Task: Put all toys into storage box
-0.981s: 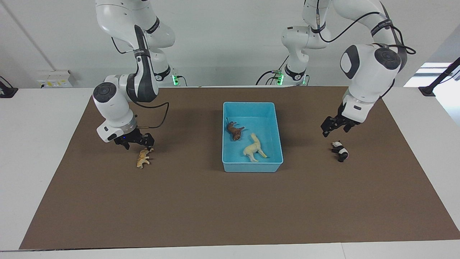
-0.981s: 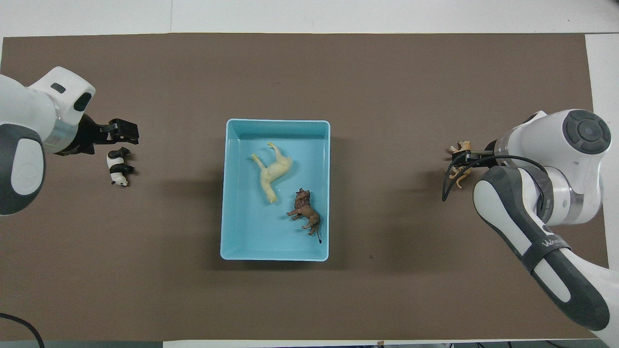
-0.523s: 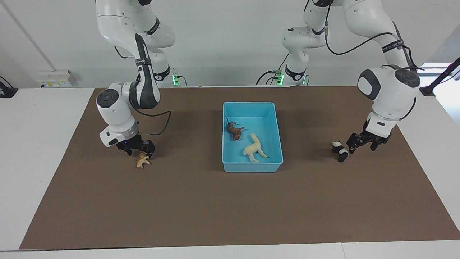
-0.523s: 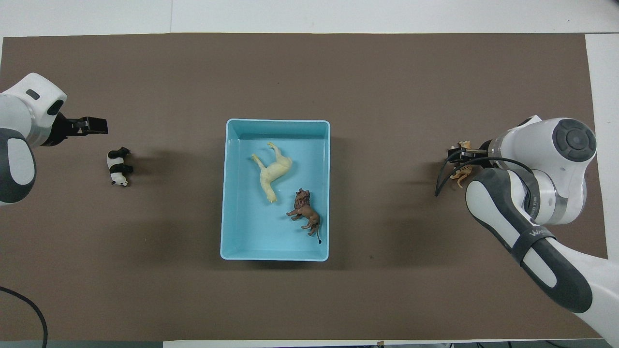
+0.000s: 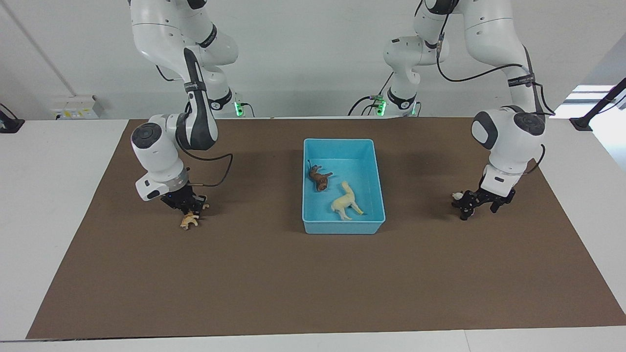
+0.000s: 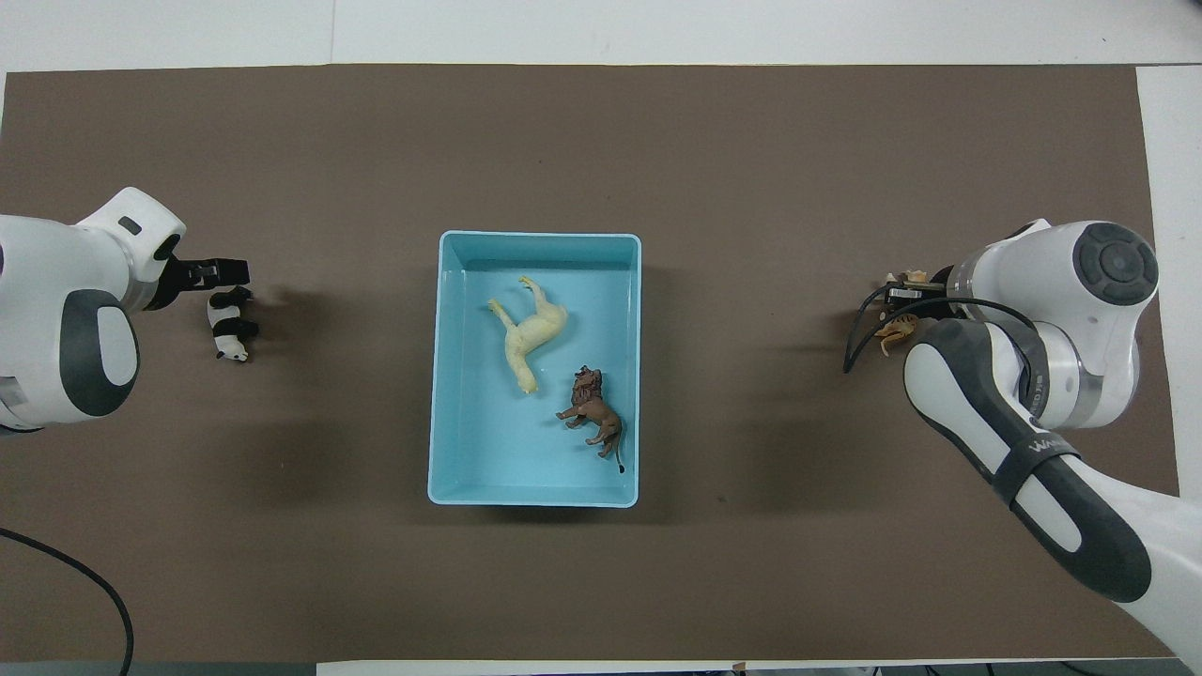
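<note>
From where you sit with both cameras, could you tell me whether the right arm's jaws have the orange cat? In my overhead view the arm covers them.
Observer: Yes. In the facing view the right arm's jaws are shut on the orange cat, down near the brown mat. I cannot tell whether it is lifted.
Operator: Thank you. And the left arm? From above, its jaws look offset from the panda.
Observer: In the facing view the left arm's jaws stand open, low over the panda, and hide all but its white head.

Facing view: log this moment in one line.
right gripper: shut on orange cat | left gripper: open at panda | storage box: lion, camel
</note>
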Available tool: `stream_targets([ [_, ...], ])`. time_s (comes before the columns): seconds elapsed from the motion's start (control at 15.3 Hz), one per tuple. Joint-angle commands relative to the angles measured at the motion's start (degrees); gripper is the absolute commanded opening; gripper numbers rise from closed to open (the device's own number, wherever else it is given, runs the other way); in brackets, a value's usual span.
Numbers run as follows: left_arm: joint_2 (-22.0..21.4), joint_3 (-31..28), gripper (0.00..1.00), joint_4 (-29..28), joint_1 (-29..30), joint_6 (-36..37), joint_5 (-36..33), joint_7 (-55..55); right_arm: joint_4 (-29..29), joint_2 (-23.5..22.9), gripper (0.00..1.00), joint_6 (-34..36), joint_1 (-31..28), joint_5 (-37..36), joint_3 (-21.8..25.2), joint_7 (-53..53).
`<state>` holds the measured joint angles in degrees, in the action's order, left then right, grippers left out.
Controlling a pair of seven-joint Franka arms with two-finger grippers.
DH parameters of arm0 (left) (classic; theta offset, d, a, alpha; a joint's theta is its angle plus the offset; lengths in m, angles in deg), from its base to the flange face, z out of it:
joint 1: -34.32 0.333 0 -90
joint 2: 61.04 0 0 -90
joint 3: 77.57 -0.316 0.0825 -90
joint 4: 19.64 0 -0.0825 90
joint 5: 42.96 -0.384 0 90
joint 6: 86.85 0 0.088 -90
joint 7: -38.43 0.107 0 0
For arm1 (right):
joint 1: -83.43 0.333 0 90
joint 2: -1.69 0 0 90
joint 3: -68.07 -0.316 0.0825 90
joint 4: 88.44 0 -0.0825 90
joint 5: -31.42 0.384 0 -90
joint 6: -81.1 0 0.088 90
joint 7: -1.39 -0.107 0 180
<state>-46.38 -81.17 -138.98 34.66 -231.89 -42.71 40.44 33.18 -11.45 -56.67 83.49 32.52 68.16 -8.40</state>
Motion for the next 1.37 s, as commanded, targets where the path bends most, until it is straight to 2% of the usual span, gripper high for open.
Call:
stream_targets([
  [0.0, -0.1, 0.0, 1.00, -3.8, 0.4, -4.7, -1.1, 0.3, -10.0, 0.8, 0.00, 13.1, 1.6, 0.8, -0.8, -3.7],
  [0.13, 0.1, 0.0, 1.00, -4.8, 0.5, -4.8, -1.1, 0.3, -17.2, 0.7, 0.00, 20.0, 4.3, 0.7, -0.8, -8.6],
  [0.26, 0.1, 0.0, 1.00, -5.1, 0.5, -4.8, -1.1, 0.0, -23.5, -0.1, 0.00, 24.0, 8.4, 0.7, -0.8, -13.6],
  [0.33, 0.0, 0.0, 0.89, -5.2, 0.4, -4.6, -1.1, -0.2, -26.8, -1.4, 0.00, 26.0, 11.2, 0.5, -0.8, -17.1],
  [0.46, 0.0, 0.0, 0.12, -5.1, 0.5, -4.3, -1.0, -0.8, -31.8, -3.1, 0.00, 27.5, 18.1, -0.1, -0.7, -27.0],
  [0.52, 0.0, 0.0, 0.00, -5.1, 0.5, -4.2, -1.1, -0.8, -33.1, -3.7, 0.00, 27.5, 22.0, -0.2, -0.6, -30.9],
  [0.79, -0.4, 0.0, 0.00, -4.0, 0.4, -1.6, -1.0, -1.7, -34.6, -4.7, 0.00, 25.5, 31.7, -0.9, -0.7, -42.0],
  [0.98, -2.1, 0.1, 0.00, 3.5, -0.1, 11.0, -1.0, -2.3, -34.5, -5.6, 0.00, 21.2, 36.4, -0.6, -0.8, -46.8],
  [1.18, -2.4, 0.8, 0.00, 10.3, -0.9, 21.2, -0.7, -4.9, -34.5, -8.4, 0.01, 16.9, 36.8, -1.2, -0.8, -47.0],
  [1.31, -3.1, 0.9, 0.00, 10.8, -2.0, 22.7, -0.5, -6.5, -34.2, -8.8, 0.23, 16.2, 36.3, -1.7, -0.8, -46.9],
])
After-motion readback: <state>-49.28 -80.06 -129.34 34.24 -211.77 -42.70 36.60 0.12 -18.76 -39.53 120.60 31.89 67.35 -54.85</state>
